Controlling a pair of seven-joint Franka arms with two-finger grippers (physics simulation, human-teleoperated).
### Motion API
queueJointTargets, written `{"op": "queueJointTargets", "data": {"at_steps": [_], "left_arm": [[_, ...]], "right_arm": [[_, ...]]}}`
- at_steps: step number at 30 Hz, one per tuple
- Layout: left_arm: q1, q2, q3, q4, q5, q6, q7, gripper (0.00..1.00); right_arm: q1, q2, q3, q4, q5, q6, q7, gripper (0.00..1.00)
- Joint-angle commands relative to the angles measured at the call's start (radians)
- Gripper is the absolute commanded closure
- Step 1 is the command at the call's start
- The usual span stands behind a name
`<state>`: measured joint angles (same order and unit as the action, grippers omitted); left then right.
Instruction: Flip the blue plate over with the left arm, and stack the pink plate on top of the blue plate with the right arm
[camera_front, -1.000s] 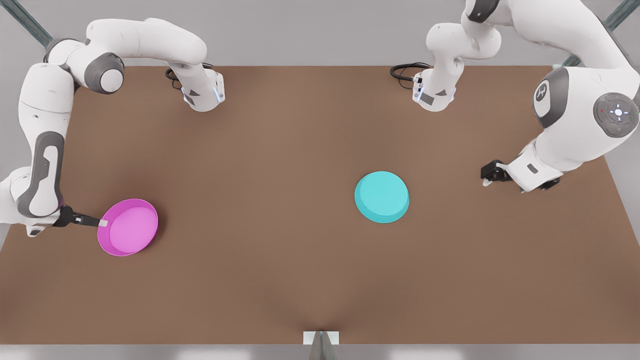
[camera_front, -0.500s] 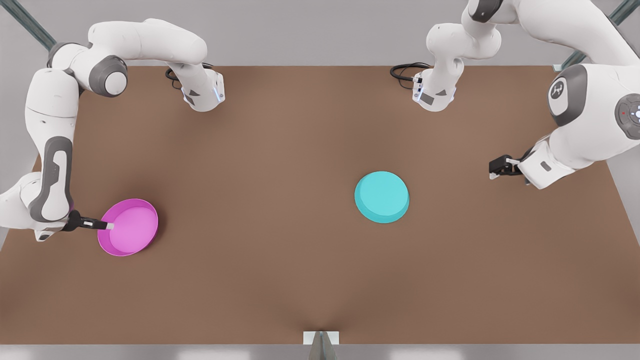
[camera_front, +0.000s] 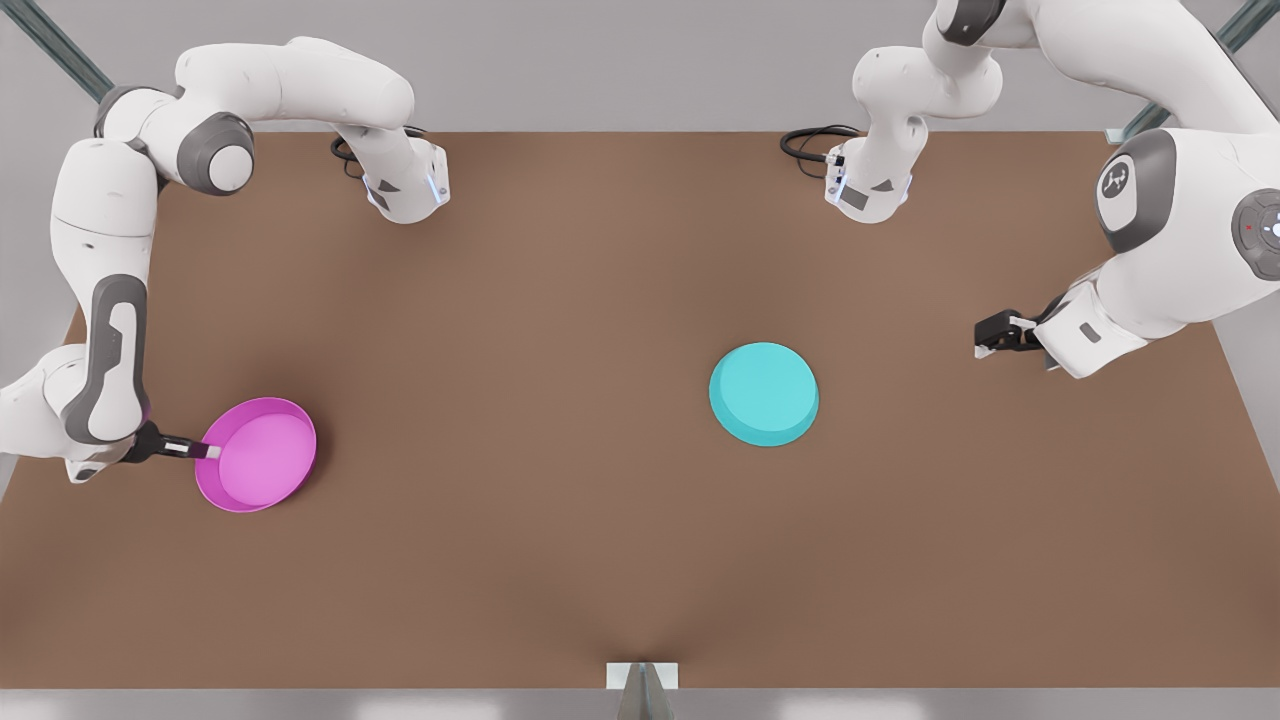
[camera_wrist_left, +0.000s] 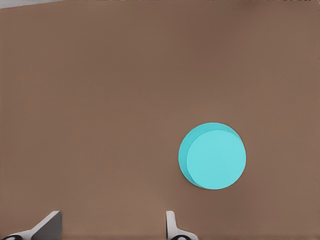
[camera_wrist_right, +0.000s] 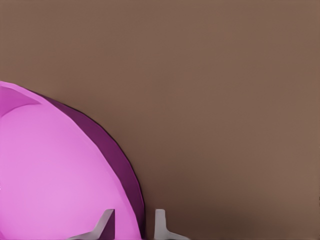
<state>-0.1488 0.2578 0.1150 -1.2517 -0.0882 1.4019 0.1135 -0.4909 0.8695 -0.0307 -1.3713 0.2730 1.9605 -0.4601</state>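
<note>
**Plates apart, a gripper at each side**

The table (camera_front: 560, 560) carries two plates, well apart. The pink plate (camera_front: 257, 455) lies rim up toward the front view's left; the blue plate (camera_front: 763, 393) lies underside up, right of centre. The right gripper (camera_front: 205, 452) sits at the pink plate's left edge, one finger inside the rim and one outside it. The left gripper (camera_front: 985, 338) hangs over the table to the right of the blue plate, apart from it, fingers spread.
</note>
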Motion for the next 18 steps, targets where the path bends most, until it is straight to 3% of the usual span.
{"op": "queueJointTargets", "data": {"at_steps": [1,5,13,18], "left_arm": [[0.000,0.000,0.000,0.000,-0.001,0.000,0.000,0.00],[0.000,-0.003,0.000,0.000,-0.001,-0.004,-0.001,0.00],[0.000,-0.006,0.002,0.002,0.004,-0.004,0.005,0.00],[0.000,-0.015,0.012,0.003,0.004,-0.008,0.008,0.00]], "right_arm": [[-0.002,0.000,0.000,0.000,0.000,0.000,0.000,0.61],[0.002,0.009,0.000,0.000,0.000,0.001,0.000,0.61],[0.000,0.012,0.000,0.000,0.002,0.001,0.000,0.78],[-0.002,0.012,0.000,0.000,0.002,0.000,-0.008,0.79]]}}
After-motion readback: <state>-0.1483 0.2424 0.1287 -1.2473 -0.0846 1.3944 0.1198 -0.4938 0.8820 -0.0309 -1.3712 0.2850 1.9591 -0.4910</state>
